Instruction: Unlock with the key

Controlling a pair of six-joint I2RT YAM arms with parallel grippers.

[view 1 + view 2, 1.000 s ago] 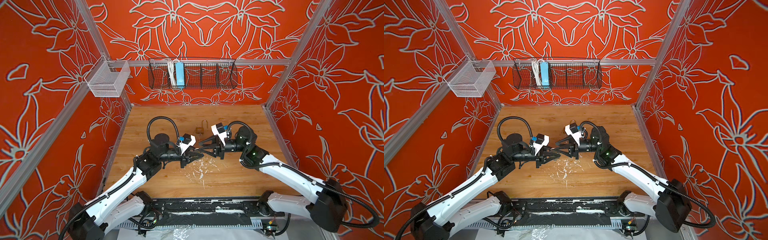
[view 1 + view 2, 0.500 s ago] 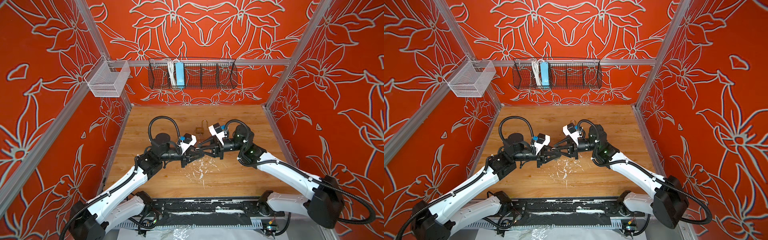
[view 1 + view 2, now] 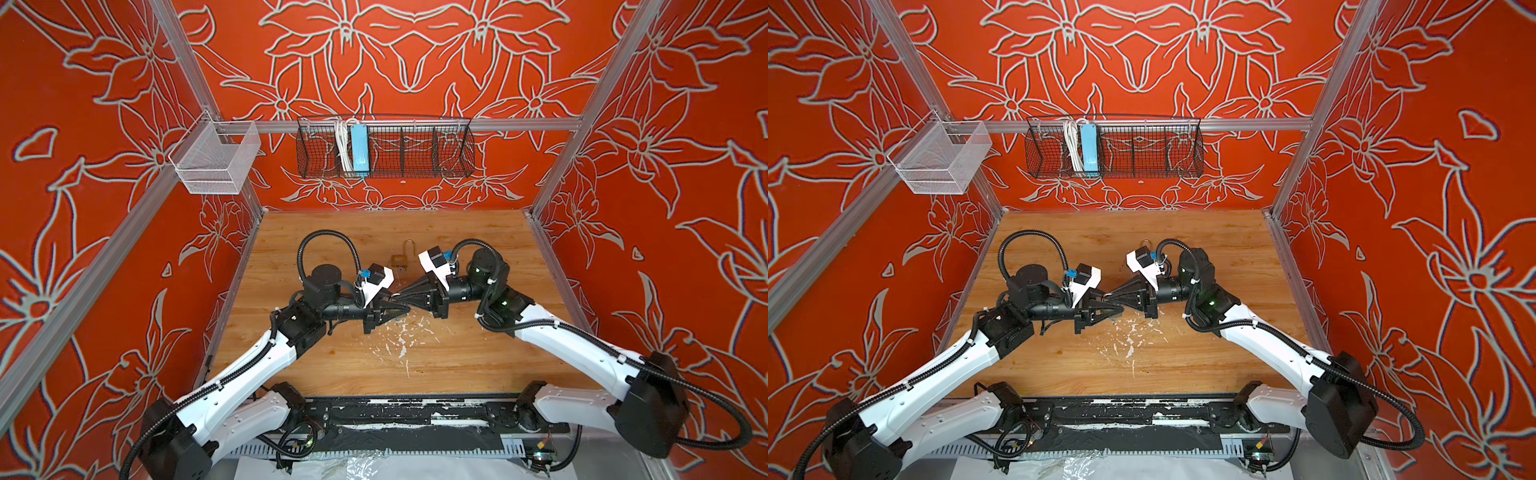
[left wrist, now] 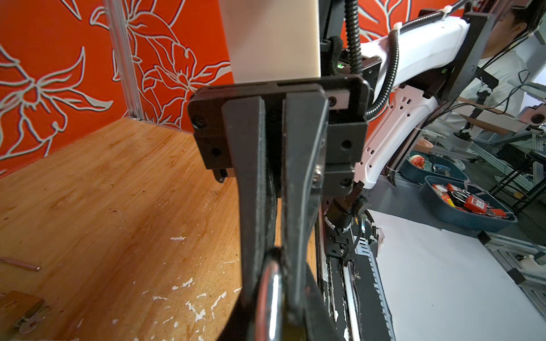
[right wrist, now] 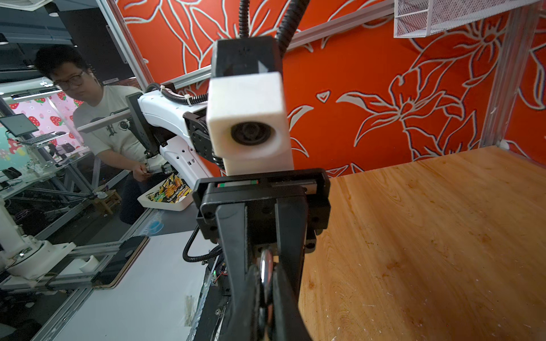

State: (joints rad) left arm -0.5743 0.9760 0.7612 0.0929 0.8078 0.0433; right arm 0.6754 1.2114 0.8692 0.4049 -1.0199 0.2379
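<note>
- Progress: early stage. The padlock point(image 3: 400, 260) lies flat on the table point(image 3: 478, 361), untouched, at 12 o'clock from the gripper tips. Its shackle appears open.
- A second padlock point(image 5: 266, 267) sits above the table centre, pinched from 2 sides. The key blade itself is hidden.
- The left gripper point(image 3: 403, 309) is clenched on the held padlock. Its arm reaches in from 7 o'clock, fingers level, pointing toward 3 o'clock.
- The right gripper point(image 3: 397, 297) is clenched on the same padlock's shackle. Its arm reaches in from 4 o'clock, pointing toward 9 o'clock, tip to tip.
- Remaining, by judgement: finish the handover, insert the key, turn it.
</note>
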